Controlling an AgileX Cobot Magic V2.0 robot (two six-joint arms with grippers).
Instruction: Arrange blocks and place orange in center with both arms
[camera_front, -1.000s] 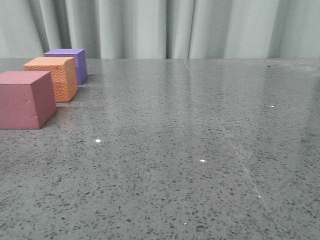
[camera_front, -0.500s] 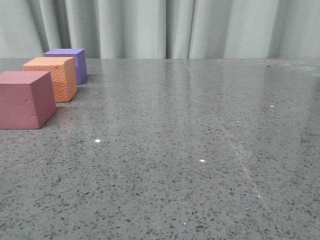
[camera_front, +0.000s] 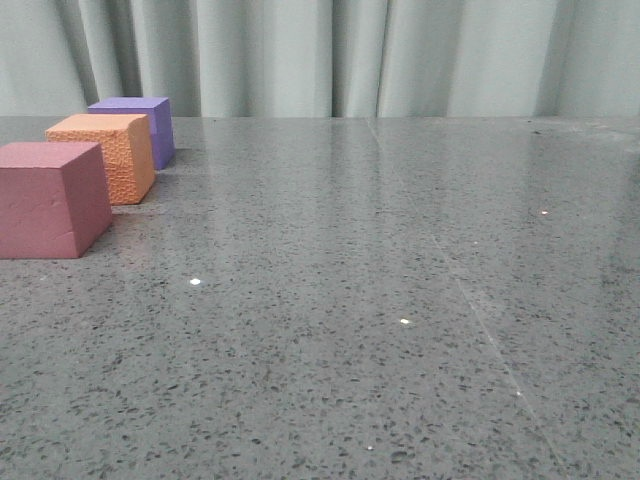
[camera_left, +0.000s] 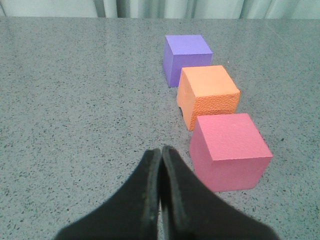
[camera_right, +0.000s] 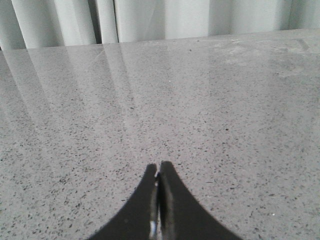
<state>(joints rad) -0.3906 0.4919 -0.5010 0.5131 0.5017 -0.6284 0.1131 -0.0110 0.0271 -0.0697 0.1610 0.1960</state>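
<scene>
Three foam cubes stand in a row at the table's left in the front view: the pink-red cube (camera_front: 50, 198) nearest, the orange cube (camera_front: 108, 155) in the middle, the purple cube (camera_front: 138, 127) farthest. The left wrist view shows the same row: pink-red (camera_left: 229, 150), orange (camera_left: 207, 95), purple (camera_left: 186, 56). My left gripper (camera_left: 161, 150) is shut and empty, just beside the pink-red cube, apart from it. My right gripper (camera_right: 159, 166) is shut and empty over bare grey stone. Neither arm shows in the front view.
The speckled grey stone tabletop (camera_front: 400, 300) stretches to the right of the cubes. A pale curtain (camera_front: 350, 55) hangs behind the table's far edge.
</scene>
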